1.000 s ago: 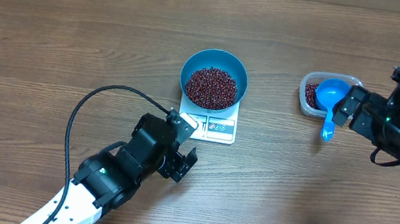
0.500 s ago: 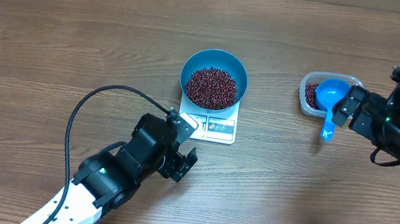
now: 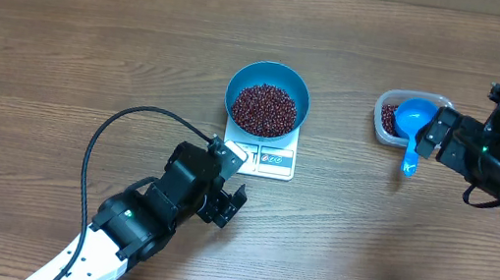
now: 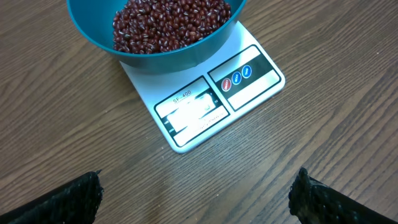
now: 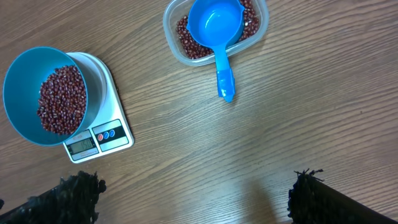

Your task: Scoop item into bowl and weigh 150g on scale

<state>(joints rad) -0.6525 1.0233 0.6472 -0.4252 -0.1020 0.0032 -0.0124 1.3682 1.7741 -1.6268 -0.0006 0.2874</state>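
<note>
Wooden table (image 3: pixel 48 30) shows nothing moved in the last second. The bowl (image 3: pixel 273 71) of beans (image 3: pixel 265 108) sits on the scale (image 3: pixel 272 159) mid-table, and the scoop (image 3: pixel 414 120) rests in the tub (image 3: pixel 384 105) near the right edge. Left claw (image 4: pixel 198 180) and right claw (image 5: pixel 199 180) hang spread and empty, so scooping looks finished, with the weight likely being checked.

Brown wood-grain table (image 3: pixel 66 43) fills view; even light, soft glare.

A wooden table (image 3: pixel 67 33) carries the white scale (image 3: pixel 272 160) and, well apart, a clear tub (image 3: pixel 380 110).
</note>
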